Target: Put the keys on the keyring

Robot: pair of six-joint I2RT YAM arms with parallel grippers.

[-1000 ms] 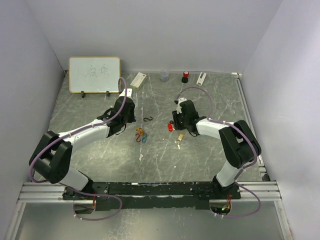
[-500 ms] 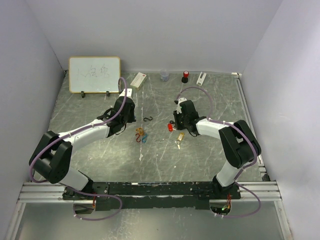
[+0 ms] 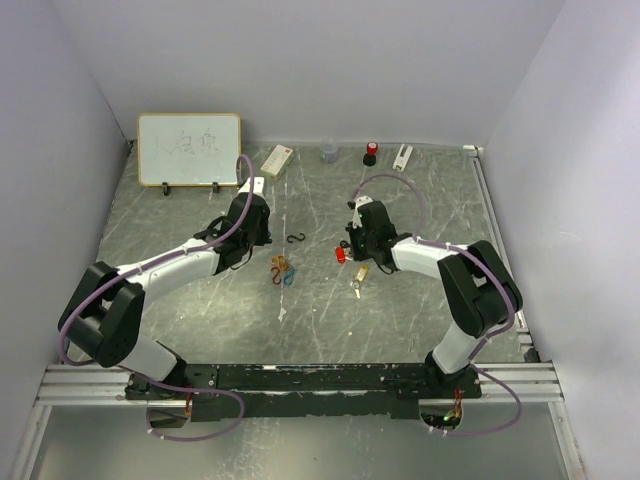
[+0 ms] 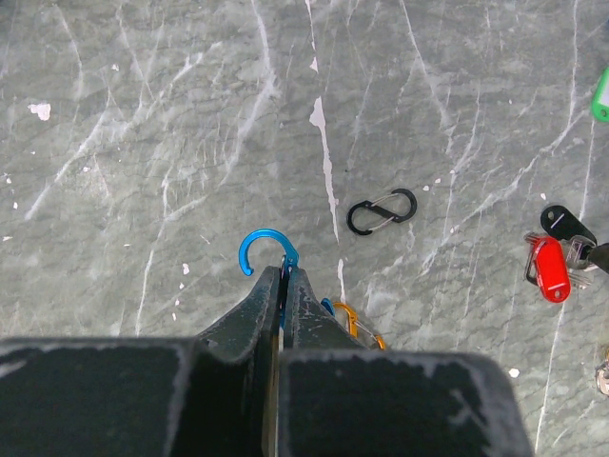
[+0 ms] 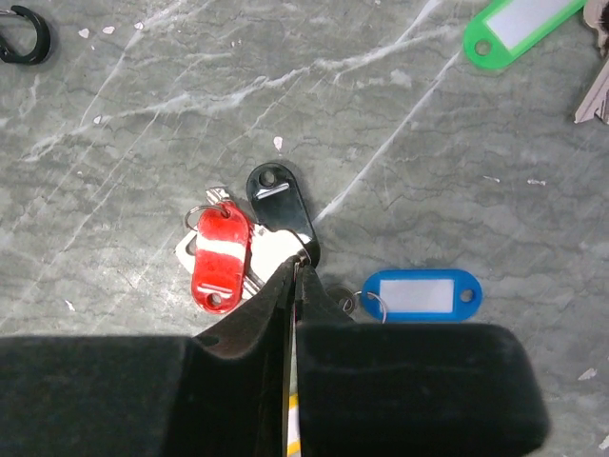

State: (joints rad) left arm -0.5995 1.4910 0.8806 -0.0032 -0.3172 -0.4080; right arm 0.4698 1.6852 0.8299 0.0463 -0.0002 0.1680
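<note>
left gripper (image 4: pixel 284 278): your jaws are pressed together on the blue carabiner (image 4: pixel 265 235). Its open hook sticks out just past the tips, over the table (image 4: pixel 143 143).
right gripper (image 5: pixel 297 271): closed tight. The tips meet at the lower end of the black tag (image 5: pixel 281 205). You cannot tell from the wrist view whether the tag is actually pinched.
keys (image 5: pixel 249 238): the bunch sits right at your right gripper. The red tag (image 5: pixel 220 255) lies beside the black tag, with a silver key blade (image 5: pixel 265 255) between them.
blue tag (image 5: pixel 423 295): flat on the table, just right of the right gripper's tips.
green tag (image 5: pixel 519 21): well apart from the bunch, at the upper right of the right wrist view. Another key (image 5: pixel 595 95) is cut off by the frame edge near it.
black S-clip (image 4: pixel 382 210): flat on the table ahead of the left gripper, apart from it.
orange carabiner (image 4: pixel 354 321): just beside the left gripper's finger, partly hidden by it.
</note>
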